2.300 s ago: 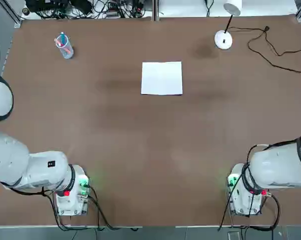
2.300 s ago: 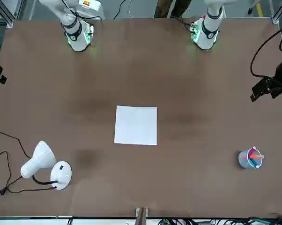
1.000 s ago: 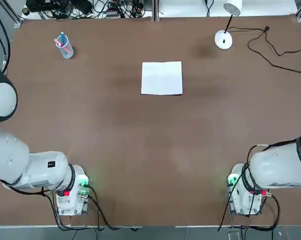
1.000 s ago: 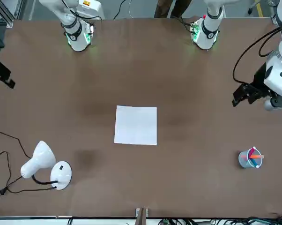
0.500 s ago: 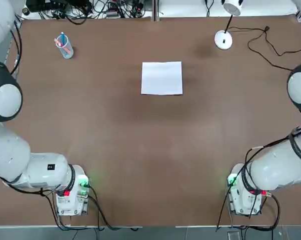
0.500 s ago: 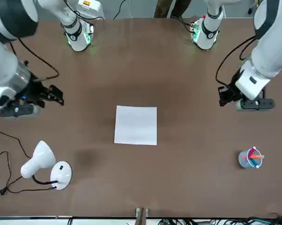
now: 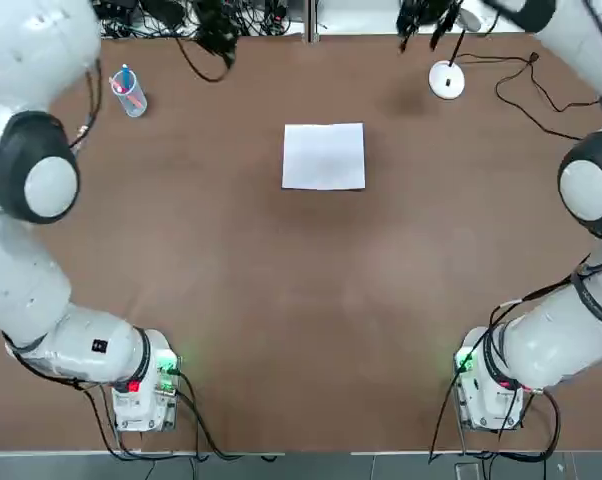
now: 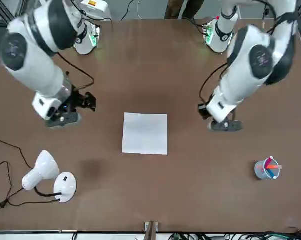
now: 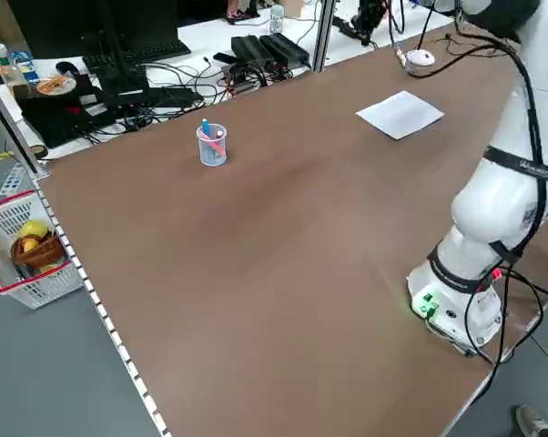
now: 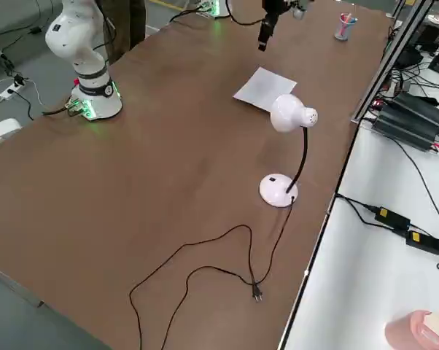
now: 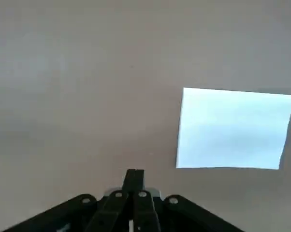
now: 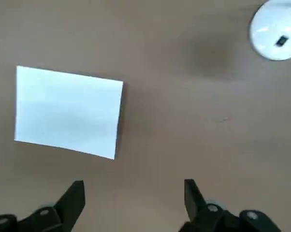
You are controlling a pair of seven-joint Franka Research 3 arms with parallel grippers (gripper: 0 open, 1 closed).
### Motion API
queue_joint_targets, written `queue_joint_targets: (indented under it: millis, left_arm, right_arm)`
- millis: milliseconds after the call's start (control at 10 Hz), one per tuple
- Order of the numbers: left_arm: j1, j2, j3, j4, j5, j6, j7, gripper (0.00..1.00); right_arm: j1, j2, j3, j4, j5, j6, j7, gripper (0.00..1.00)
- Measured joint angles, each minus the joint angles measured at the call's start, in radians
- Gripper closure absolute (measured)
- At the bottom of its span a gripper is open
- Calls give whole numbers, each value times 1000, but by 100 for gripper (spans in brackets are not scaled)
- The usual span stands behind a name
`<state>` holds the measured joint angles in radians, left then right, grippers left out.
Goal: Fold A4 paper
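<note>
On the desk (image 7: 281, 300) the A4 paper (image 7: 324, 156) lies flat and unfolded, free on every side. The left gripper (image 8: 206, 111), fingers pressed together, and the right gripper (image 8: 88, 101), fingers spread, flank it without touching, seemingly placed to approach opposite edges.

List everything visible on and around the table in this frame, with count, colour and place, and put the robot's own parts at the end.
A4 paper: one, white, flat on the table between the two grippers.
Desk lamp: one, white, far right corner, black cord trailing off.
Cup of pens: one, clear cup with pink and blue pens, far left corner.
Table: one, brown.
Basket: one, white wire with red rim, on the floor off the left side.
Cables and power bricks: several, black, on the white bench beyond the far edge.
Left gripper: one, black, fingers shut, above the table left of the paper.
Right gripper: one, black, fingers open, right of the paper.
</note>
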<state>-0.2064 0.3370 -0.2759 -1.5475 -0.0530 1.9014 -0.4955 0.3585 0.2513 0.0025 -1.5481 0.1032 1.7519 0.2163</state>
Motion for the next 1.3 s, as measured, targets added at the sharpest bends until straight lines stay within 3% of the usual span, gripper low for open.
queue_joint_targets:
  millis: [100,200,300,500,700,800,900,1300]
  left_arm:
    - [-37,42,0,1,15,29,-57,99]
    - [-63,78,0,4,24,55,-95,99]
    - [-83,112,1,6,30,89,-127,99]
    - [-115,191,2,14,66,169,-179,99]
    - [-153,290,5,57,119,232,-238,99]
    - [-169,340,6,82,152,270,-272,99]
    - [-177,378,7,99,171,302,-290,99]
    - [-234,483,58,118,193,438,-320,99]
  right_arm:
    - [2,4,-2,-56,2,39,2,15]
    - [-2,5,-7,-99,18,60,2,30]
    - [-5,5,-12,-139,62,75,2,38]
    - [-10,6,-16,-226,132,132,2,51]
    - [-10,7,-15,-316,144,245,1,70]
    - [-9,8,-14,-342,146,297,0,74]
    - [-9,8,-13,-363,147,355,-1,93]
    - [-3,43,-6,-462,148,533,-33,98]
